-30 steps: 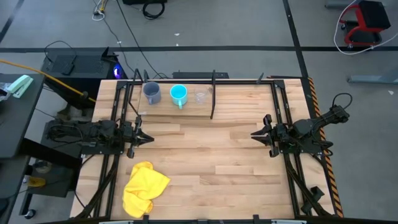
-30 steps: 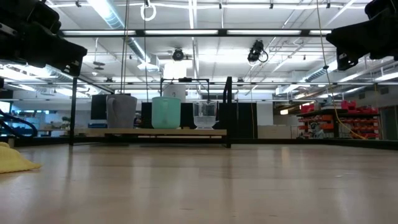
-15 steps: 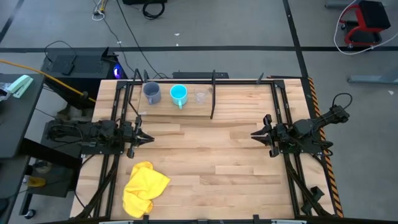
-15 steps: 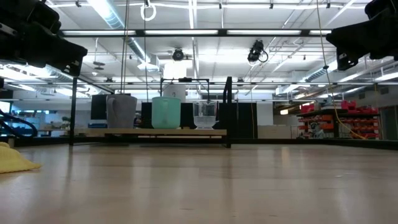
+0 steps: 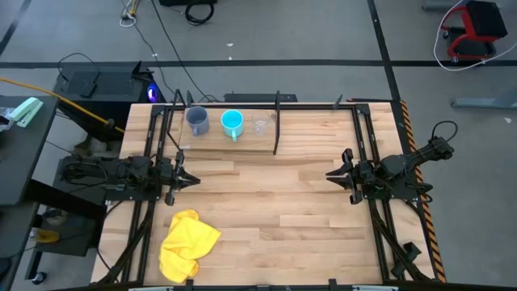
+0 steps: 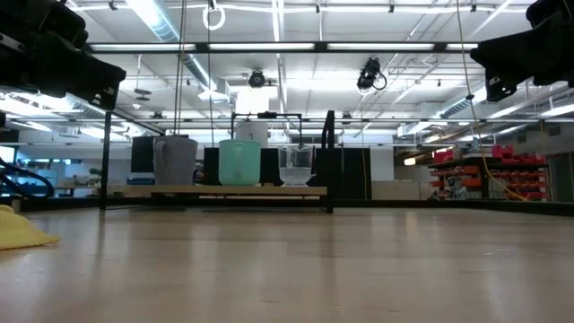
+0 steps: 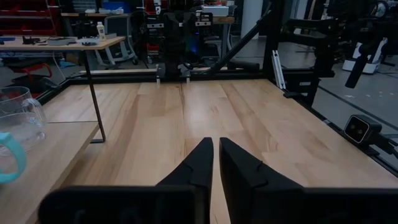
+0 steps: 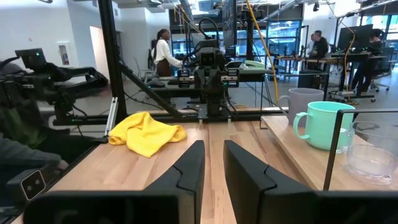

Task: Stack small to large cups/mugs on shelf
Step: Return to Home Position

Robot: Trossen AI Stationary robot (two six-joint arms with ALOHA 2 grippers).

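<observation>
Three vessels stand upright in a row on the shelf [image 5: 222,139] at the table's far side: a grey-blue mug [image 5: 196,121], a cyan mug [image 5: 232,123] and a clear cup [image 5: 260,126]. They also show in the low view: the grey-blue mug [image 6: 175,160], the cyan mug [image 6: 239,161] and the clear cup [image 6: 295,166]. My left gripper [image 5: 196,179] hovers at the table's left, shut and empty [image 7: 216,146]. My right gripper [image 5: 328,175] hovers at the table's right, open by a narrow gap and empty [image 8: 213,149].
A crumpled yellow cloth [image 5: 187,244] lies near the table's front left. Thin black posts [image 5: 276,121] stand at the shelf's ends. Black frame rails [image 5: 367,153] run along the table's left and right sides. People [image 8: 163,53] stand in the room beyond the table.
</observation>
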